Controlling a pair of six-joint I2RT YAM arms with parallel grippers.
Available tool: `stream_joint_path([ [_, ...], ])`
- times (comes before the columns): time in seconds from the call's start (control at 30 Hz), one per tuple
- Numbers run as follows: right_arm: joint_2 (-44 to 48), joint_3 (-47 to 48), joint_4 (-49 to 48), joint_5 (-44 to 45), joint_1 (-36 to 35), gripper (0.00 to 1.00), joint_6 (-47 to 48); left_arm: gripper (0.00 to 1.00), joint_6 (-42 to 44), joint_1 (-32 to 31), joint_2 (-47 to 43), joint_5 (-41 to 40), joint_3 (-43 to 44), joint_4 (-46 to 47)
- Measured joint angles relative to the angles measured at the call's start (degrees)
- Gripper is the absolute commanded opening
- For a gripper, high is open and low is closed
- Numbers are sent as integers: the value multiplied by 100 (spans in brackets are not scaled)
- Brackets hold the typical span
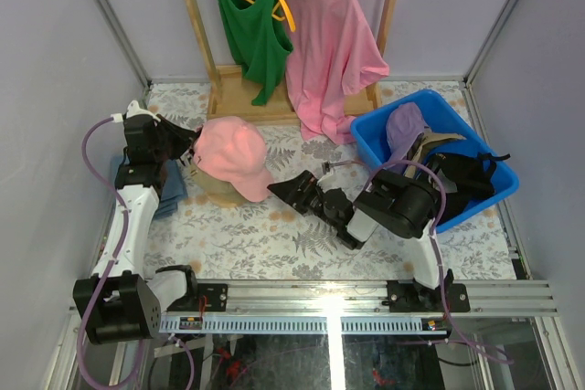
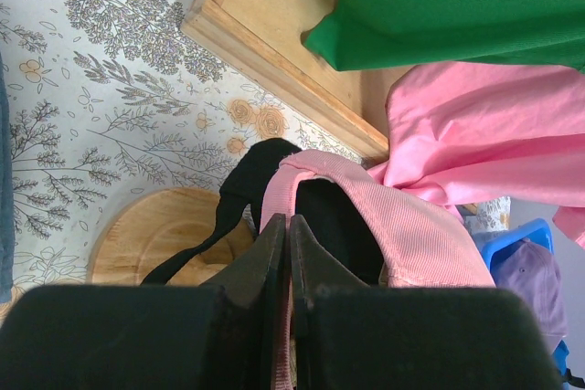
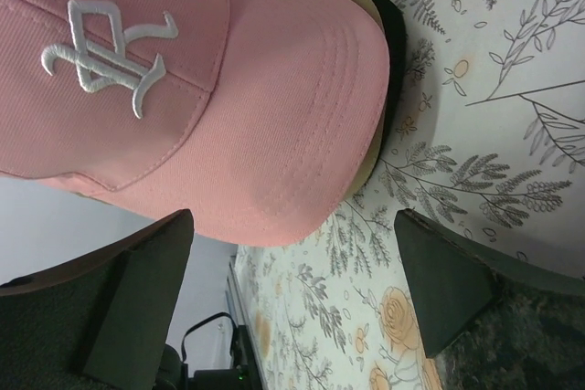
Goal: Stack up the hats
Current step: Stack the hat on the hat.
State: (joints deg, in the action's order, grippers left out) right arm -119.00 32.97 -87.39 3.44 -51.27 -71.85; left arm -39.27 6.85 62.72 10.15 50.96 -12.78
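Observation:
A pink cap with a white emblem sits on top of other hats at the table's left middle; a tan brim and a black brim show under it. My left gripper is shut on the pink cap's back strap. A black cap's strap hangs below, over a round wooden stand. My right gripper is open just off the pink brim, with nothing between its fingers. A lavender cap and a black cap lie in the blue bin.
A wooden rack at the back holds a green tank top and a pink T-shirt. Blue fabric lies under my left arm. The blue bin stands at the right, behind my right arm.

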Motion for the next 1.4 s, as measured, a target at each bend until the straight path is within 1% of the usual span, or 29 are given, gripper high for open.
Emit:
stream_joint_path([
  [0.3, -367, 468, -319, 0, 0, 100, -361, 0, -4, 0, 0, 2, 0, 2],
  [0.5, -715, 769, -332, -7, 0, 100, -566, 0, -7, 2, 0, 4, 0, 0],
  [0.7, -815, 863, -334, -7, 0, 99, -664, 0, -7, 0, 0, 7, 0, 2],
  [0.77, -815, 863, -337, -9, 0, 94, -667, 0, -9, 0, 0, 7, -2, 4],
  [0.83, -815, 863, -337, -9, 0, 86, -658, 0, -9, 2, 0, 9, -2, 4],
  [0.87, -815, 863, -337, -11, 0, 80, -654, 0, -9, 2, 0, 9, -2, 4],
  [0.97, -813, 863, -332, -17, 0, 54, -616, 0, -9, 2, 0, 9, -7, 11],
  [1.0, -813, 852, -328, -17, 0, 39, -603, 0, -9, 2, 0, 9, -9, 17],
  [1.03, -813, 828, -330, -13, 0, 31, -601, 0, -11, 2, 0, 9, -9, 20],
  [1.07, -813, 798, -334, -11, 0, 28, -592, 0, -11, 2, 0, 7, -9, 20],
  [1.2, -793, 627, -494, -68, 0, 24, -678, 0, -15, 26, 2, 7, -9, 66],
  [1.4, -632, 428, -551, -94, 0, 14, -658, 0, -57, 33, 2, 7, -9, 70],
])
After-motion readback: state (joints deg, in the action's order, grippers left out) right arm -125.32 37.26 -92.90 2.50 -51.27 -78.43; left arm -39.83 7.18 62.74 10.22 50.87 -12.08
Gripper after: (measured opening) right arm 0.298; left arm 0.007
